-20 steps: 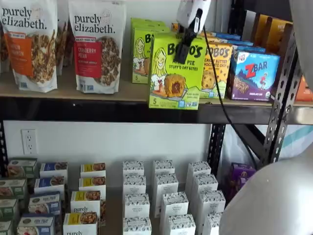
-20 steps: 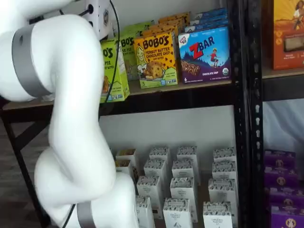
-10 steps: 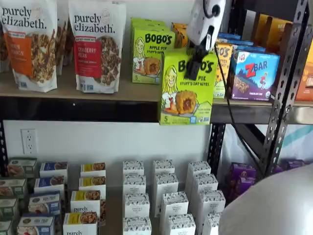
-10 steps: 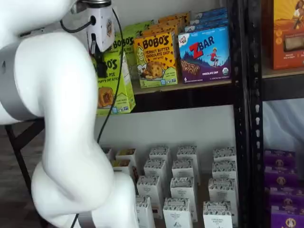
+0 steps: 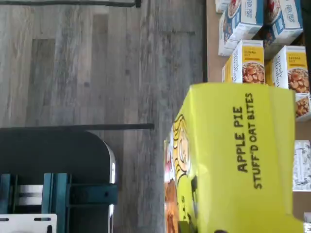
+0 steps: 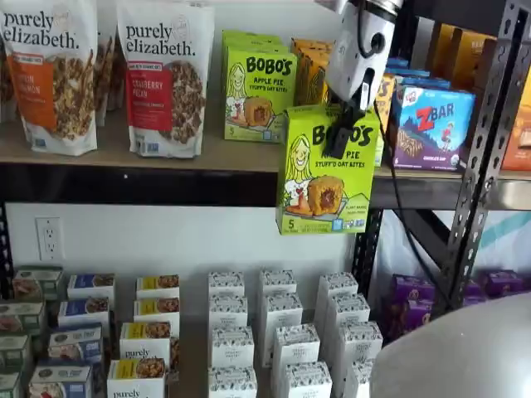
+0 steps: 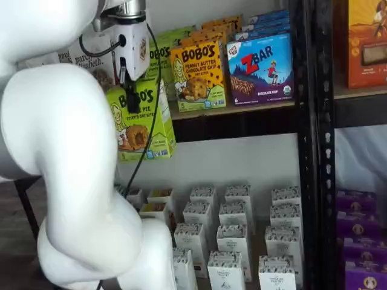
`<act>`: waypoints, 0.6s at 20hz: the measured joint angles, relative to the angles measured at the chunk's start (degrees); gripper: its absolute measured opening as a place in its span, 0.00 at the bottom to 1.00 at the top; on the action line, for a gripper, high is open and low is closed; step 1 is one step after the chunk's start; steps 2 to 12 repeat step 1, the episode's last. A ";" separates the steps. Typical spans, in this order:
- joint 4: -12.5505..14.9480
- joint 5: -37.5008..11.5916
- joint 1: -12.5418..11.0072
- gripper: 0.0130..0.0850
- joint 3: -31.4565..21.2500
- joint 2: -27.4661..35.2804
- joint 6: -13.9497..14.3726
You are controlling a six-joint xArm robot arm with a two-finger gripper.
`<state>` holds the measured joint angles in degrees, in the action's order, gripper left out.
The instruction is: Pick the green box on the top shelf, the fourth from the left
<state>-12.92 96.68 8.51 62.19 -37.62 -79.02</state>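
My gripper (image 6: 338, 137) is shut on the lime-green Bobo's Apple Pie box (image 6: 325, 170) and holds it by its top, in the air in front of the top shelf (image 6: 166, 157) and partly below its black front beam. Both shelf views show it; in a shelf view the box (image 7: 140, 125) hangs under the gripper (image 7: 130, 99) beside my white arm. The wrist view shows the box's top face (image 5: 238, 155) with "APPLE PIE STUFF'D OAT BITES" filling much of the picture. Another green Bobo's box (image 6: 255, 93) still stands on the shelf.
Granola bags (image 6: 166, 75), yellow-orange Bobo's boxes (image 7: 199, 72) and a ZBar box (image 6: 431, 126) stand on the top shelf. Small white boxes (image 6: 278, 332) fill the lower level. A black upright (image 7: 308, 145) rises on the right. Wood floor (image 5: 97, 63) lies below.
The gripper has drawn the green box off the shelf, outward and downward, and a little to the right in the front view. The box now hangs clear of the shelf's front beam.
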 joint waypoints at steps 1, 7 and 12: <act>0.09 -0.11 -0.06 0.22 -0.68 -0.51 -0.10; 0.09 -0.11 -0.06 0.22 -0.68 -0.51 -0.10; 0.09 -0.11 -0.06 0.22 -0.68 -0.51 -0.10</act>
